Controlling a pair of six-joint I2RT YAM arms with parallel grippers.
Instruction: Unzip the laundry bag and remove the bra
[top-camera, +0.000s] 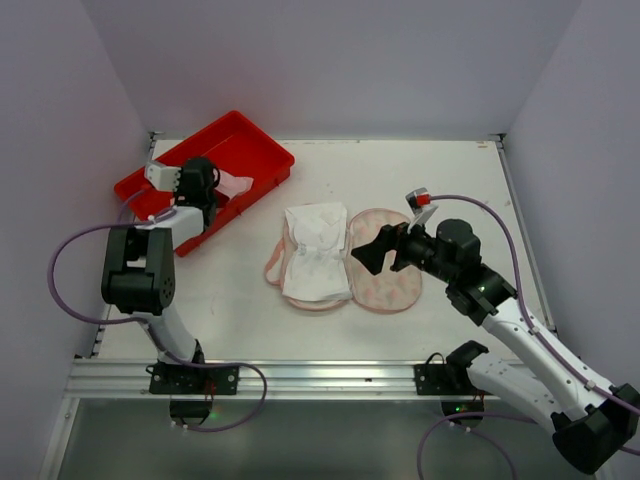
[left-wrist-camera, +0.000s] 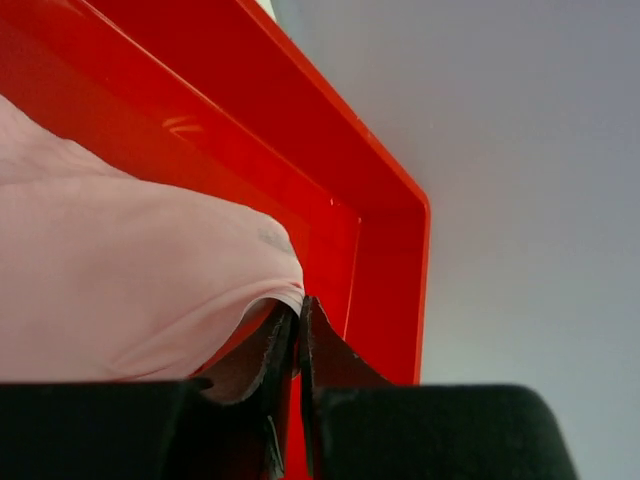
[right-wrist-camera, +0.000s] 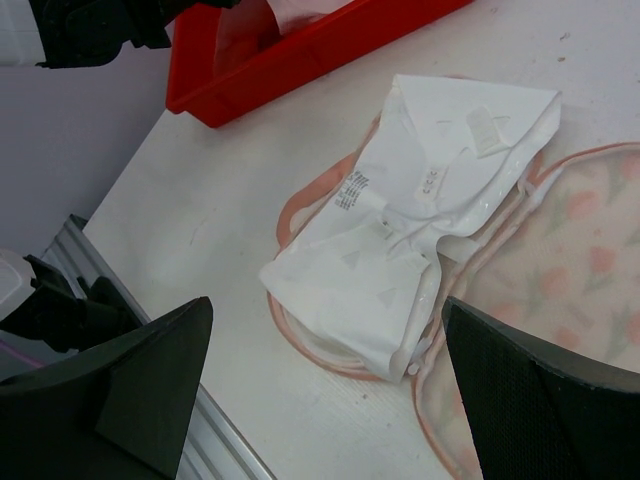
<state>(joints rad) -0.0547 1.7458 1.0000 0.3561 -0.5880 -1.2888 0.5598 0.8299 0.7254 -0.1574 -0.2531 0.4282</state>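
The laundry bag (top-camera: 386, 278) lies unzipped and spread flat mid-table, its printed lining up (right-wrist-camera: 585, 230). A creased white sheet with a printed label (top-camera: 317, 250) (right-wrist-camera: 420, 200) covers its left half. The bra (top-camera: 236, 184) is in the red tray (top-camera: 262, 138) and shows as pale pinkish soft fabric (left-wrist-camera: 130, 260). My left gripper (top-camera: 218, 190) (left-wrist-camera: 299, 305) is inside the tray, jaws almost together, with the bra's hem pinched at the tips. My right gripper (top-camera: 372, 252) (right-wrist-camera: 327, 305) hovers wide open over the bag's middle, holding nothing.
The red tray's corner wall (left-wrist-camera: 385, 260) rises just past my left fingertips, with the pale enclosure wall behind it. An aluminium rail (top-camera: 300, 375) runs along the table's near edge. Purple cables loop beside both arm bases.
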